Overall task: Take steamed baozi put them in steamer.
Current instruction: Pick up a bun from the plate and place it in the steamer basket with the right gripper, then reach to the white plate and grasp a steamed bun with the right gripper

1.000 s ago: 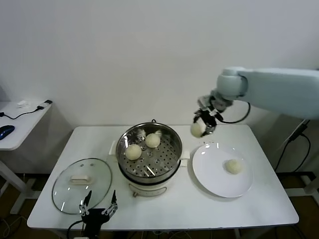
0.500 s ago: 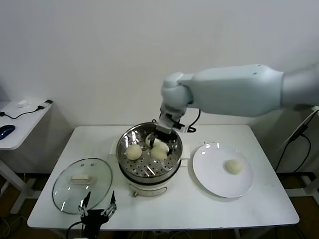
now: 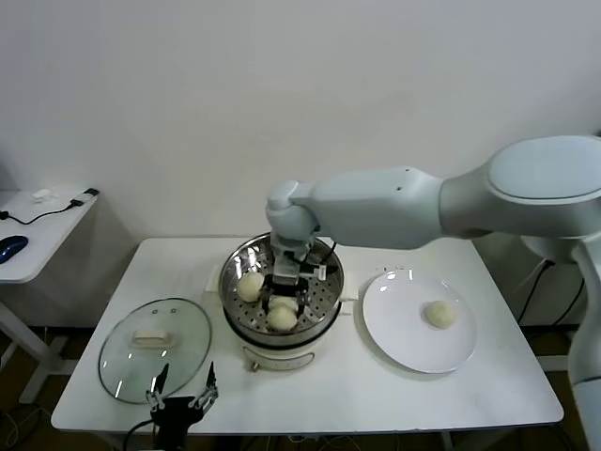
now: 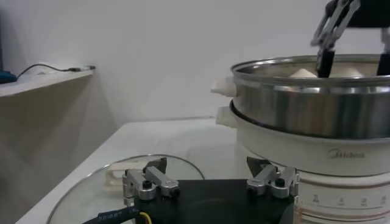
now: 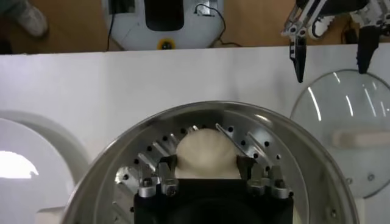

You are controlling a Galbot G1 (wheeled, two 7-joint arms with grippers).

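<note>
— Where was the right gripper [image 3: 283,303] at that moment?

— Down inside the steamer [image 3: 282,287], which stood near the middle of the desk [image 3: 488,376], toward its back edge. The fingers [image 5: 167,172] were open around a baozi [image 5: 205,153] that rested on the front part of the perforated tray [image 5: 131,176].

— And the other buns?

— A second bun [image 3: 250,286] lay on the tray toward the steamer's left side, apart from the one between the fingers. A third [image 3: 439,314] sat alone on the white plate [image 3: 394,338], near the desk's right edge. A fourth was in the steamer, right next to the one between the fingers.

— The left gripper [image 3: 185,392]?

— Parked at the front edge of the desk, fingers spread wide, just beside the glass lid [image 3: 155,348] that lay flat at the front left corner.
</note>
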